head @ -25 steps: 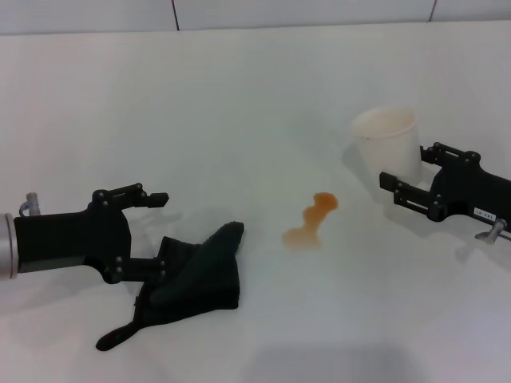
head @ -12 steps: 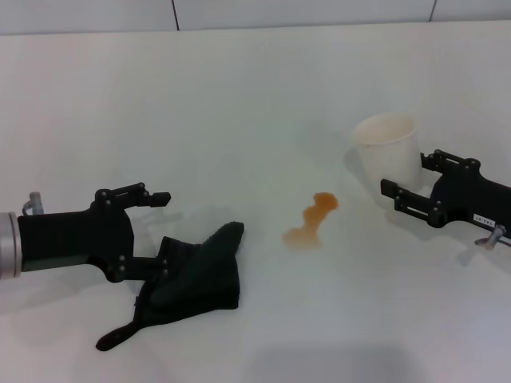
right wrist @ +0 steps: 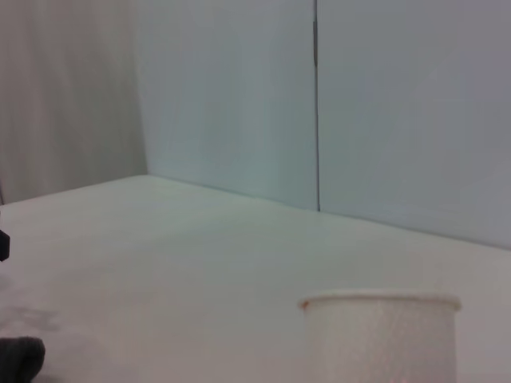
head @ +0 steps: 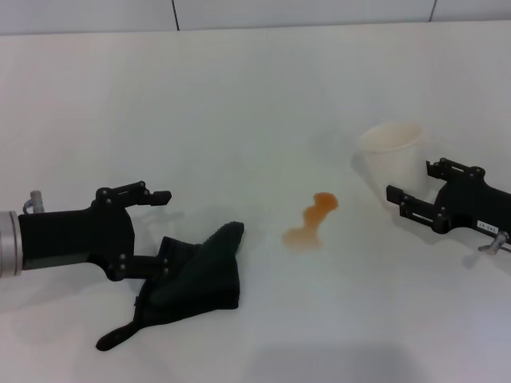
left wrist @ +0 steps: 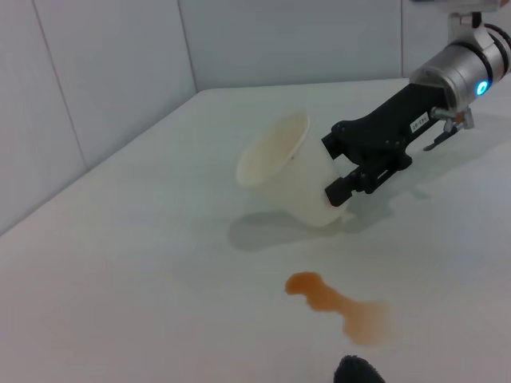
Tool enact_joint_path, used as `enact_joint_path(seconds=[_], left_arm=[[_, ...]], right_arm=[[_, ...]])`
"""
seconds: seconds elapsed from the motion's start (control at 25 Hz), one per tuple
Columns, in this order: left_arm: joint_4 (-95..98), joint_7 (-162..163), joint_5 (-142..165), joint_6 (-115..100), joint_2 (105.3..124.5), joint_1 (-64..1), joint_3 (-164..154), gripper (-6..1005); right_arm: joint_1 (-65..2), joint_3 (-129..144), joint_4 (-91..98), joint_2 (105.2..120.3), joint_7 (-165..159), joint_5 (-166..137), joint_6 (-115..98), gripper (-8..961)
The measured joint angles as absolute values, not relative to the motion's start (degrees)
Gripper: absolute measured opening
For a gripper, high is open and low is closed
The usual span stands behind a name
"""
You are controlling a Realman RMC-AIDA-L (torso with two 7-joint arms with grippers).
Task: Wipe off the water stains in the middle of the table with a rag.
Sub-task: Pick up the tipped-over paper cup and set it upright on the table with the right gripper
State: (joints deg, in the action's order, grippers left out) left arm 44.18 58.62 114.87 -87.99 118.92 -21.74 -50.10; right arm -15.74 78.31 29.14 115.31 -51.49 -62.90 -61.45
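Rag (head: pixel 196 275): soft, limp, light dark cloth with a narrow tail, lying crumpled on the worktop (head: pixel 239 96) at about 8 o'clock of the water stains (head: pixel 311 219), apart from them. It is judged best pinched at the bunched fold, where the left gripper (head: pixel 164 231) is seen with fingers spread wide, the lower one apparently touching the cloth. Right gripper (head: pixel 411 199): at 3 o'clock of the stains, holding a tilted white cup (head: pixel 390 155).

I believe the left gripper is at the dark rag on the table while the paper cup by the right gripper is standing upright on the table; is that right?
Not quite. The left gripper is indeed at the rag on the table, but the paper cup is not upright: the left wrist view shows it tilted, its base lifted off the table, with the right gripper at its side.
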Motion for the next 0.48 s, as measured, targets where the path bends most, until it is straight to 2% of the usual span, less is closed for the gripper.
enact_joint_path(seconds=[0.48], left_arm=[[44.21, 58.62, 114.87, -87.98, 118.91, -21.80, -50.10, 817]], right_arm=[[-15.37, 78.30, 28.71, 115.31, -51.91, -62.74, -62.69, 654]])
